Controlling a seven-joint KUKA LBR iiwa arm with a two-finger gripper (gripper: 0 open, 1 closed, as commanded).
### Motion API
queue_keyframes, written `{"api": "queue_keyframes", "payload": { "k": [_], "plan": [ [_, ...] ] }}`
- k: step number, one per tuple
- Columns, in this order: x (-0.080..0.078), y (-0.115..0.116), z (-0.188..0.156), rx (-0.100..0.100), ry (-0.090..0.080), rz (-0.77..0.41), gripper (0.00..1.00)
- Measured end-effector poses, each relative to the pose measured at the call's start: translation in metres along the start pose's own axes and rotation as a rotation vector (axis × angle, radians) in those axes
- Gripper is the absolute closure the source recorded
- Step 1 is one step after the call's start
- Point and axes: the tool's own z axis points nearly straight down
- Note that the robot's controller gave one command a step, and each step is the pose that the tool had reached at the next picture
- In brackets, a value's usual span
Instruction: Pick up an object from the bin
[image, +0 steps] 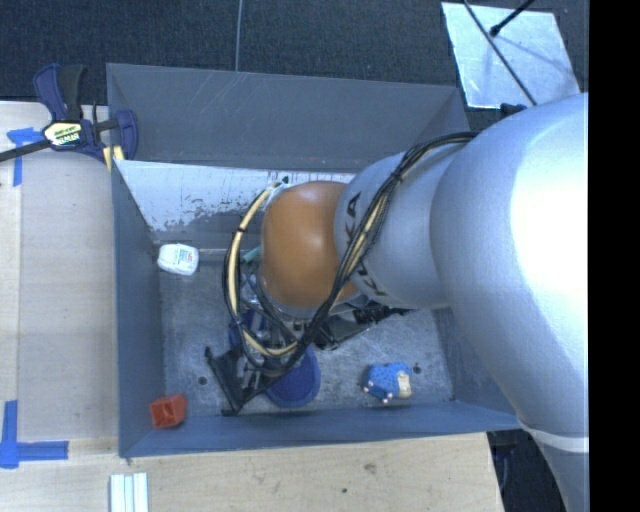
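Where the bin (300, 428) is nearest, a red block (168, 411) is seen left and a blue toy (387, 383) right. Between them, the end effector (235, 378) is held low just beside a dark blue cup (298, 386); open or closed cannot be told. Farther back, a white lump (178, 259) is seen.

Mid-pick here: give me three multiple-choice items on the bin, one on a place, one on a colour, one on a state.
1. Where does the red-orange block lie?
A. the view's lower-left corner of the bin
B. upper-right corner
C. centre

2. What colour is the small rounded thing at the upper left?
A. green
B. black
C. white

3. How is the blue-and-yellow thing?
A. held in the pincer
B. lying free on the bin floor
C. stacked on the block

Answers:
1. A, it sits where the left and near walls meet.
2. C, it is plainly white.
3. B, it lies apart, right of the pincer.
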Motion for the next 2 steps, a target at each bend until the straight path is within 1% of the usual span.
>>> {"api": "queue_keyframes", "payload": {
  "k": [1, 2],
  "plan": [
    [-0.002, 0.005, -0.006, -0.008, -0.008, -0.002, 1.00],
    [0.009, 0.014, -0.146, 0.001, -0.004, -0.080, 1.00]
  ]
}}
